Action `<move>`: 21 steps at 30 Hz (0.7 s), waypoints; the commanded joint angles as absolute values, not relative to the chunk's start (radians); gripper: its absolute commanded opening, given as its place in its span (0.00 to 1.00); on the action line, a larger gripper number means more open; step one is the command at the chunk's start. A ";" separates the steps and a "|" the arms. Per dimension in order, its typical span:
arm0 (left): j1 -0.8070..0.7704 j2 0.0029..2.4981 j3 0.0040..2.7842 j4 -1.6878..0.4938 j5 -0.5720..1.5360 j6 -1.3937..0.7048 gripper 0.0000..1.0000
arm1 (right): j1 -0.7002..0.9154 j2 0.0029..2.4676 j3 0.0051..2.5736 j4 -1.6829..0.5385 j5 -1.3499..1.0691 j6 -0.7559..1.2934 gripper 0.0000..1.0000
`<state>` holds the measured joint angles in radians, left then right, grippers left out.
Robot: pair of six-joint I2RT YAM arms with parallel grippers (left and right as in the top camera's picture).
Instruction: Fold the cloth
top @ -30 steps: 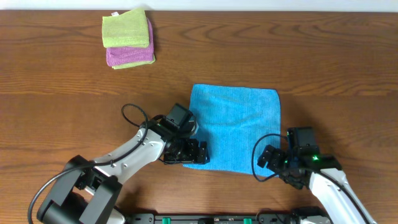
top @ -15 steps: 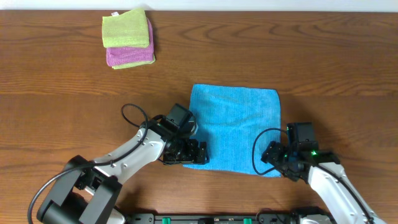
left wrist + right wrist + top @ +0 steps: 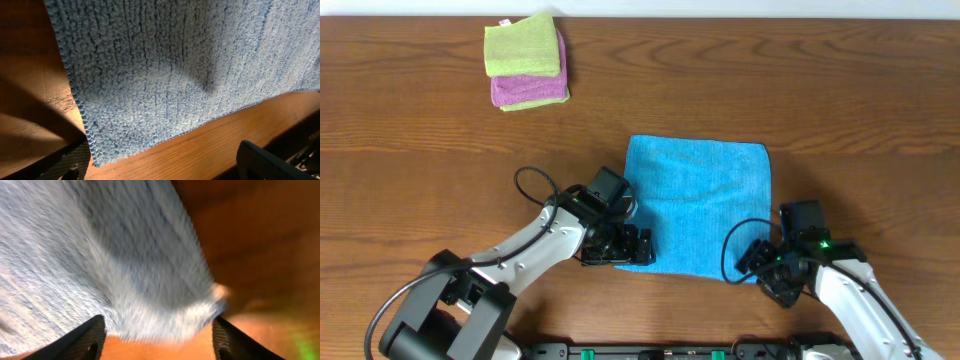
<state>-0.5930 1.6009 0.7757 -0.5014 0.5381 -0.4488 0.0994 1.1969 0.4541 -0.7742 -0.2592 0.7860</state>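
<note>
- The sky-blue cloth (image 3: 700,205) lies flat and open, right of centre on the table (image 3: 420,170). No fold has been made in it.
- The left gripper (image 3: 632,243) sits at the cloth's lower-left corner. Its jaws are spread wide and released, with the corner between them in the wrist view, lying nearer one finger than the other.
- The right gripper (image 3: 757,268) is at the lower-right corner. Its jaws stand apart on either side of the corner and are not clamped on it (that wrist picture is badly blurred, so how deep the corner sits is hard to judge).
- First risk: a shallow bite. The terry is thick and fuzzy, so jaws that meet only on the hem could pinch pile and lose the corner on the lift.
- Second risk: an uneven pair of grips. If one corner is caught and the other missed, the near edge would rise lopsided and the fold would land skewed.
- Third risk: dragging. Fingers pressing low on the wood could push the cloth toward the top of the frame and bunch it.
- Fourth risk: the right arm's cable (image 3: 730,250) loops close over the lower-right corner and could catch or ruck the fabric.
- The lime-green cloth (image 3: 523,48) and purple cloth (image 3: 528,90) are stacked at the upper left, well apart, so they look unlikely to cause trouble.
</note>
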 commanded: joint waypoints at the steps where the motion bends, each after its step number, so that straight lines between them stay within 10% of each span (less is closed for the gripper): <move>1: -0.596 1.617 0.764 -0.519 0.487 -0.453 0.95 | 0.099 1.230 0.399 -0.785 -0.262 0.815 0.64; 21: -0.596 1.617 0.764 -0.521 0.487 -0.449 0.95 | 0.096 1.230 0.401 -0.780 -0.169 0.904 0.75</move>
<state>-0.5930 1.6009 0.7757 -0.5022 0.5377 -0.4488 0.0994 1.2018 0.4534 -0.7841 -0.2741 0.8833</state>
